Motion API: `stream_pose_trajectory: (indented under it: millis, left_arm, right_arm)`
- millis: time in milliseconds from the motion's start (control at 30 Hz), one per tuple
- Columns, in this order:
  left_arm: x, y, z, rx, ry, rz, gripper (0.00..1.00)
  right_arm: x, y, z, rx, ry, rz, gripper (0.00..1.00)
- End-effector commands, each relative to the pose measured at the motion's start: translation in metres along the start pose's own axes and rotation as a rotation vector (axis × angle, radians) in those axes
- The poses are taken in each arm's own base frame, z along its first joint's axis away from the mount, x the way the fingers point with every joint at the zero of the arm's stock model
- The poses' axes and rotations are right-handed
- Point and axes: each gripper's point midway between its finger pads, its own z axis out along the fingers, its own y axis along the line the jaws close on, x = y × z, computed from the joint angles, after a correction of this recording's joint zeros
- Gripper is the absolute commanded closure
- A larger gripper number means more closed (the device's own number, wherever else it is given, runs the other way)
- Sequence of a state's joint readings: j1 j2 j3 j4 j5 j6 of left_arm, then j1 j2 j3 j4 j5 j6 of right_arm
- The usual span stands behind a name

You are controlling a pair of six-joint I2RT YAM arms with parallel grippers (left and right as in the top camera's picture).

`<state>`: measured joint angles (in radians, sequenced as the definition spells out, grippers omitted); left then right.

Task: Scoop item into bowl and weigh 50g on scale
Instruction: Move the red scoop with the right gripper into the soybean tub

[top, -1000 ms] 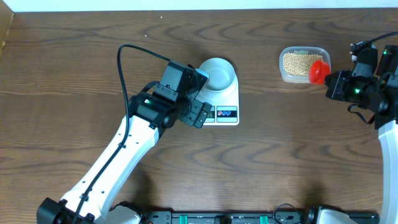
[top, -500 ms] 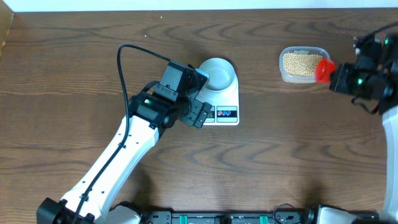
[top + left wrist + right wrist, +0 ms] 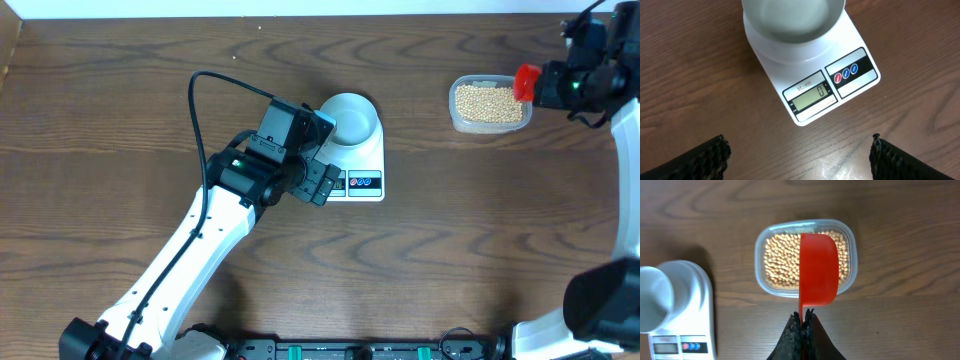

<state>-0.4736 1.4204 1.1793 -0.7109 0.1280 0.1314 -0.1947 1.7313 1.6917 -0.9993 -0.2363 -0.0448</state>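
The pale grey-white bowl [image 3: 350,118] stands empty on the white scale [image 3: 364,168]; both also show in the left wrist view, the bowl [image 3: 792,20] and the scale [image 3: 812,95], whose screen reads 0. My left gripper [image 3: 799,157] is open at the left side of the scale. The beige beans [image 3: 488,101] lie in a clear plastic tub [image 3: 457,121] at the back right. My right gripper [image 3: 802,316] is shut on the handle of a red scoop [image 3: 818,270], held above the beans [image 3: 780,260] in the tub [image 3: 759,247].
The scale also appears at the left edge of the right wrist view [image 3: 690,330] with the bowl [image 3: 652,297]. The left arm [image 3: 190,250] reaches diagonally from the front left. The table's back edge [image 3: 300,12] runs along the top.
My right gripper has moved toward the back of the table with the red scoop, from the tub's right front corner to above its right end. The left arm has not moved.
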Motion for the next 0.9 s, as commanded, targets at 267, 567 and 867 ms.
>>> stream_pose_trajectory:
  millis: [267, 567, 867]
  left_arm:
    - [-0.001, 0.003, -0.001, -0.010, -0.002, 0.003, 0.09]
    - [-0.001, 0.003, -0.001, -0.010, -0.002, 0.003, 0.08]
    - [-0.001, 0.003, -0.001, -0.010, -0.002, 0.003, 0.09]
  right_arm:
    - [0.008, -0.020, 0.041, 0.067, 0.088, -0.057, 0.99]
    - [0.012, -0.028, 0.064, 0.079, 0.119, -0.012, 0.99]
    - [0.017, -0.034, 0.097, 0.077, 0.144, 0.036, 0.99]
